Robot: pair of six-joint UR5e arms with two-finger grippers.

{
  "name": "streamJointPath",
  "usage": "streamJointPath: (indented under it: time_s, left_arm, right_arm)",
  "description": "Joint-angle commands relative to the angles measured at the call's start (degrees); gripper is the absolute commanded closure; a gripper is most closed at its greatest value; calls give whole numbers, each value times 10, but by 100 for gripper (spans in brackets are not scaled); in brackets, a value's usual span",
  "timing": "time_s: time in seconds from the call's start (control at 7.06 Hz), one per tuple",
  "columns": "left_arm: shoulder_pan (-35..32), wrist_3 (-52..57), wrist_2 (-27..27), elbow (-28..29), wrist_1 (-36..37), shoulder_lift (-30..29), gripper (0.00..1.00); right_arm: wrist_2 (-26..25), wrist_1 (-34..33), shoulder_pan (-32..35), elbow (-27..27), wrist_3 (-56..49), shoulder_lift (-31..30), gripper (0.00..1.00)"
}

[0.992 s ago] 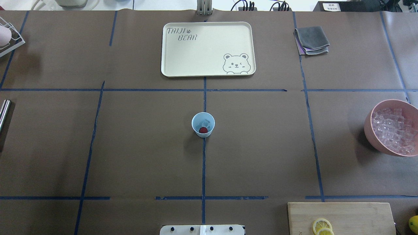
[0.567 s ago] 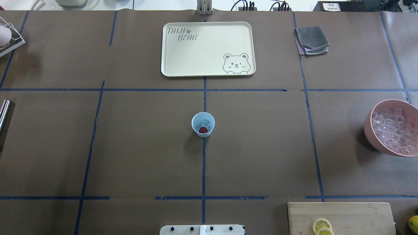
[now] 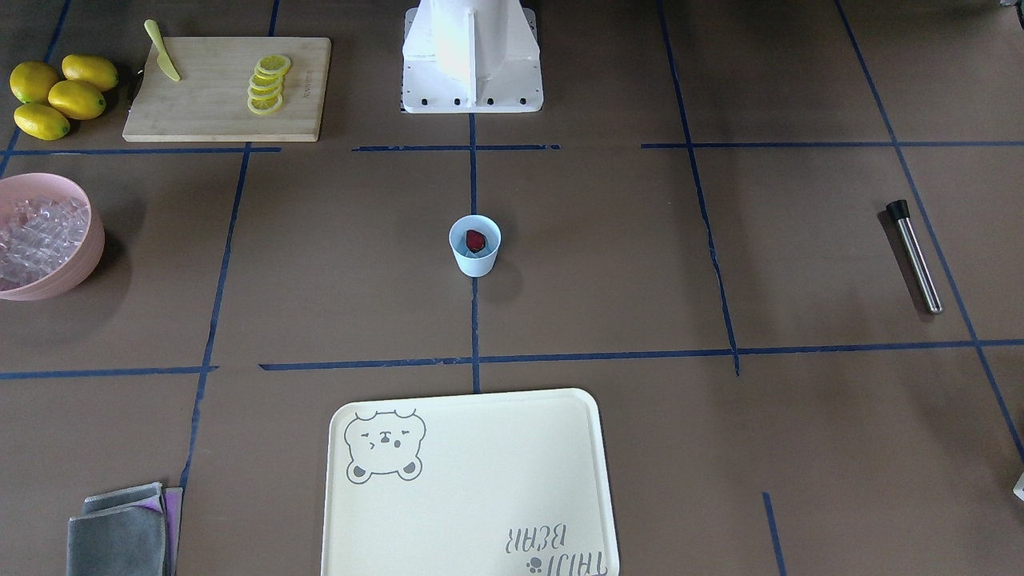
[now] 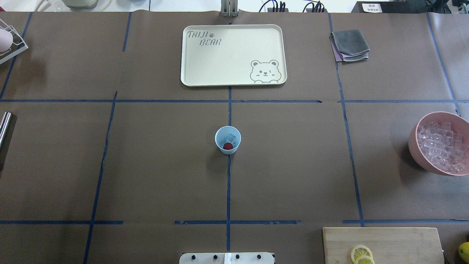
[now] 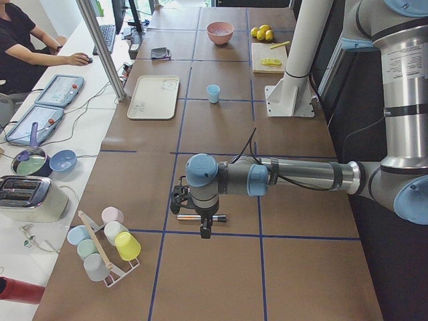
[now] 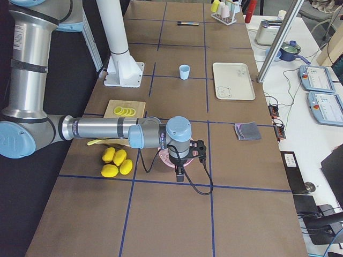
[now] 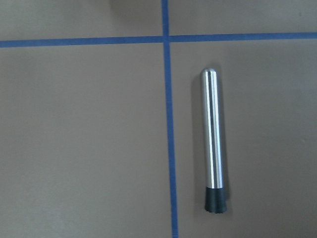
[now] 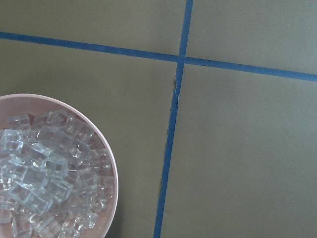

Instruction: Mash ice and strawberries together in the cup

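Across the overhead view, from the left edge to the right.

Far left: one wire rack (image 4: 14, 47), mostly cut off by the edge. Six cups on it when seen from the left-side camera. Nearer the robot, one steel muddler (image 4: 5, 126) with a black tip, flat on the table (image 4: 146, 165) beside a cross of blue tape. Above it, the left gripper (image 5: 204, 226), pointing down. Shown only from the side, so cannot tell whether the pincer is wide or narrow.

Centre, far side: one cream tray (image 4: 220, 69) with one bear drawing. Centre of the table: one cup (image 4: 220, 141), upright on the middle tape line, well apart from both grippers. Inside, one strawberry (image 4: 228, 146) against the wall nearest the robot, and ice (image 4: 231, 138) behind it, a few clear cubes too blurred to count.

Right, far side: one stack of folded cloths (image 4: 350, 44), grey on top with a purple edge beneath. Right edge: one pink bowl (image 4: 417, 157) heaped with more ice, far too many cubes to count. Over it, the right gripper (image 6: 181, 172), again seen only from the side, so pincer state impossible to tell.

Near right: one wooden board (image 4: 403, 242) with overlapping lemon slices (image 4: 361, 253), two of them in the overhead view. From the front camera, one yellow knife (image 3: 162, 52) on the board and four whole lemons (image 3: 76, 98) just beside it.
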Motion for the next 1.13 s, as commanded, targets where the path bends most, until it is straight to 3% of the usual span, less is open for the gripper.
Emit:
streamJointPath:
  time_s: [0.0,0.99]
  left_arm:
    - [1,-3,7,3,3,-5,0]
    - [2,4,-2,6,1,0,0]
  right_arm:
    - [1,1,0,2,1,-2,0]
    - [8,-5,-17,-2,-24,-4,0]
